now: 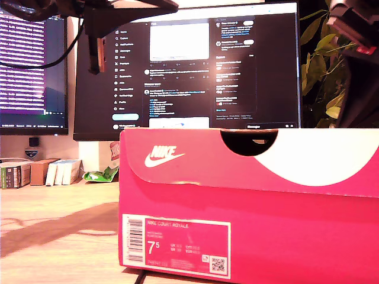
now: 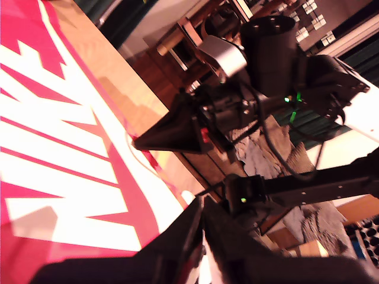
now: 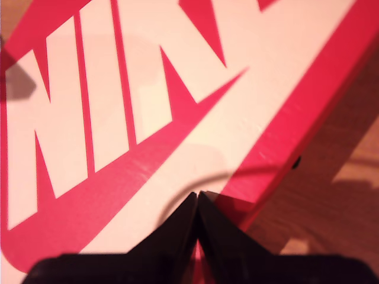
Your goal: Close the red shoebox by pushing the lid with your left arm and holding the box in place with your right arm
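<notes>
Evidently the closing step is finished: the red shoebox (image 1: 249,207) sits on the desk (image 1: 53,219) with its lid (image 3: 177,106) down flush. First gripper (image 2: 201,207) and second gripper (image 3: 196,198) hover above, jaws pressed together, holding nothing. Next, presumably, withdrawal.

The red shoebox (image 1: 249,207) fills the exterior view's lower right, blocking passage there. The bench (image 1: 53,219) lies bare on that view's left up to small boxes (image 1: 38,173). Monitors (image 1: 195,65) wall off the back, and a plant (image 1: 323,65) crowds the upper right.
</notes>
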You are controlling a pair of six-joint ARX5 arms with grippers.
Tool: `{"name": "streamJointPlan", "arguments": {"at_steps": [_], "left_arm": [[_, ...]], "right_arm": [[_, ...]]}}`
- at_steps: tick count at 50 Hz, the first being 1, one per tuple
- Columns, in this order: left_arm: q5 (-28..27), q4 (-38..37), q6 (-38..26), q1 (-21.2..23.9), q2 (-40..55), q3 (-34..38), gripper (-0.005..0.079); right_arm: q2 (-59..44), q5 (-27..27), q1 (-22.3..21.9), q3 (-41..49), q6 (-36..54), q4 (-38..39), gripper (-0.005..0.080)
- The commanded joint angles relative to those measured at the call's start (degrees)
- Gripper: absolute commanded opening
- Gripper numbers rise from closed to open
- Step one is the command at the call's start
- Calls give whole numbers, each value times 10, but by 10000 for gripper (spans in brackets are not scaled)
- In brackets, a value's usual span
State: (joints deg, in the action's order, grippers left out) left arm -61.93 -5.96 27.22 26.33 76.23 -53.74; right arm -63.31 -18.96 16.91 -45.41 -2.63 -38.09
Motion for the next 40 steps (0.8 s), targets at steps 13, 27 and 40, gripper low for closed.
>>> {"name": "streamJointPlan", "arguments": {"at_steps": [13, 27, 40], "left_arm": [[155, -61, -189, -26, -40, 0, -19], [216, -113, -355, -103, -58, 0, -19], [204, -138, -412, -199, -59, 3, -19]], "right_arm": [[79, 51, 6, 5, 35, 63, -12], [161, 163, -19, 7, 56, 118, -13], [219, 194, -90, 54, 58, 189, -12]]}}
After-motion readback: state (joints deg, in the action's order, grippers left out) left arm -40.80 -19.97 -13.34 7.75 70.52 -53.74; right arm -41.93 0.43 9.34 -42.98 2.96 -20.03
